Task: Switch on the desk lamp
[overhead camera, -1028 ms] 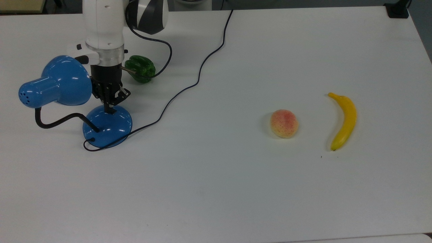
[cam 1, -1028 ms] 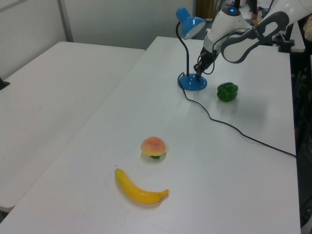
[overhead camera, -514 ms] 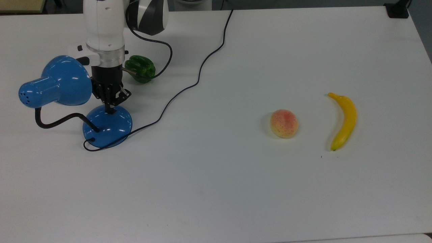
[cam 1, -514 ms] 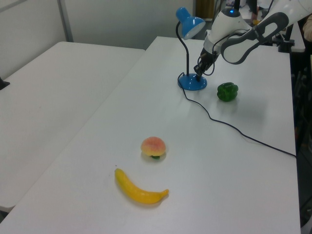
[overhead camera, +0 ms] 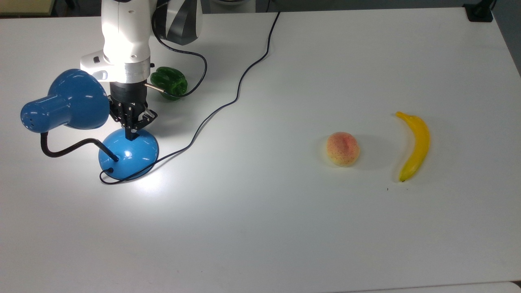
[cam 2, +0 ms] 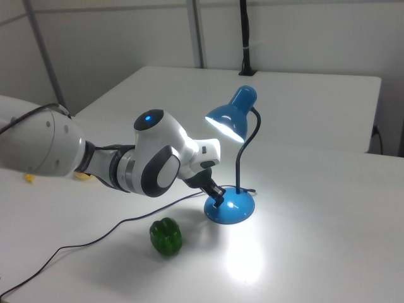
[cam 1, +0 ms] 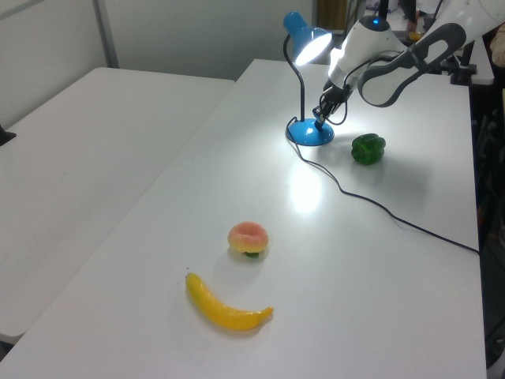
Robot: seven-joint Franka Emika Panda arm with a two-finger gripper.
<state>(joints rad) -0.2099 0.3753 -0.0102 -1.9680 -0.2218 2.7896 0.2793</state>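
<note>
The desk lamp is lit: its blue shade point(overhead camera: 75, 99) glows and a bright patch of light lies on the table by its round blue base point(overhead camera: 134, 156). A black gooseneck point(overhead camera: 61, 150) joins shade and base. My gripper point(overhead camera: 130, 136) is shut, and its fingertips touch the base's dome. In the left view the lit shade point(cam 1: 308, 39) stands above the base point(cam 1: 309, 134), with the gripper point(cam 1: 319, 120) at the base's top. The right view has the gripper point(cam 2: 219, 197) pressed on the base point(cam 2: 233, 208).
A green pepper point(overhead camera: 171, 81) lies just beside the arm. The lamp's black cord point(overhead camera: 228, 103) snakes from the base to the table's far edge. A peach point(overhead camera: 342, 149) and a banana point(overhead camera: 415, 146) lie far off on the top view's right.
The lamp has come on, casting a bright patch on the table. The lamp's shade and base have shifted slightly. The gripper stays at the base's top.
</note>
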